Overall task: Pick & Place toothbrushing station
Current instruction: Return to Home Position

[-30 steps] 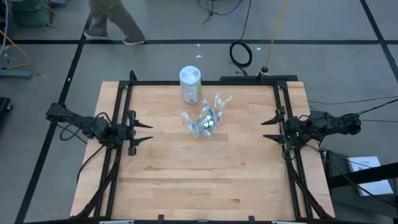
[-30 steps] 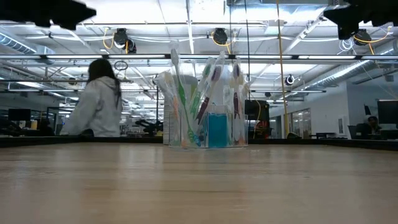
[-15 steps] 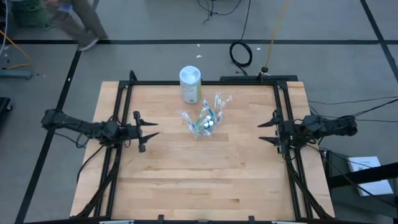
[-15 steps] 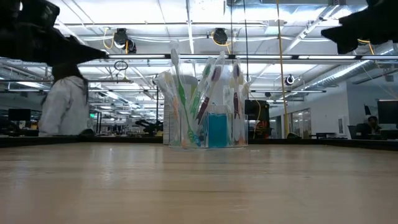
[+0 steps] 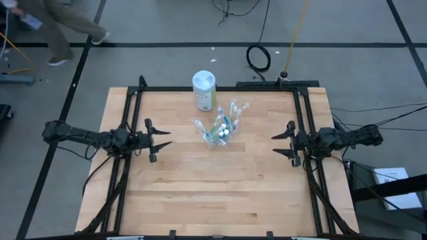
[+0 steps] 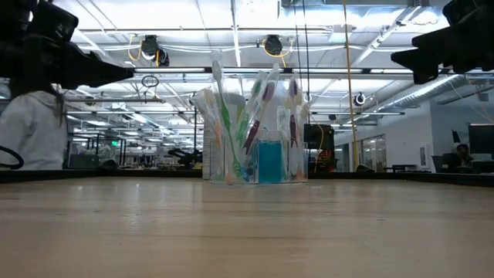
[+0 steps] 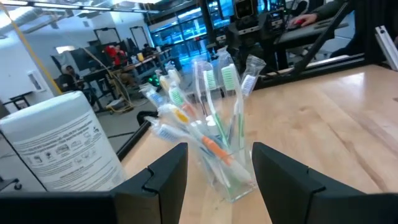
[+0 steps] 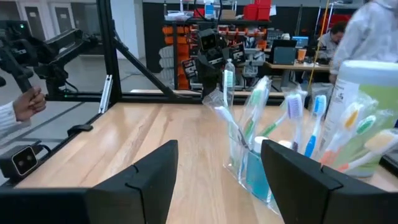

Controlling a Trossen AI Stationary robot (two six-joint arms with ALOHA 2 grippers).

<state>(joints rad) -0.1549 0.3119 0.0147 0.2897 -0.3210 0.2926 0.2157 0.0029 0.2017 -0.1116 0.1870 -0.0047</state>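
The clear cup (image 5: 215,137) is standing upright toward the far middle of the table (image 5: 200,193), holding the toothbrushes (image 5: 233,111) (a white canister (image 5: 204,90) is sitting just behind it). The left arm (image 5: 100,138) and right arm (image 5: 340,139) are hovering at opposite table edges, well apart from the cup, both sets of jaws released and gripping nothing.

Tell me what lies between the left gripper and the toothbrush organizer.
Nothing: in the high view, only bare table separates the left gripper from the organizer.

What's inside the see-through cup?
Toothbrushes standing heads-up in the clear cup, plus small blue white-capped bottles. Whatever lies beneath them at the bottom is covered.
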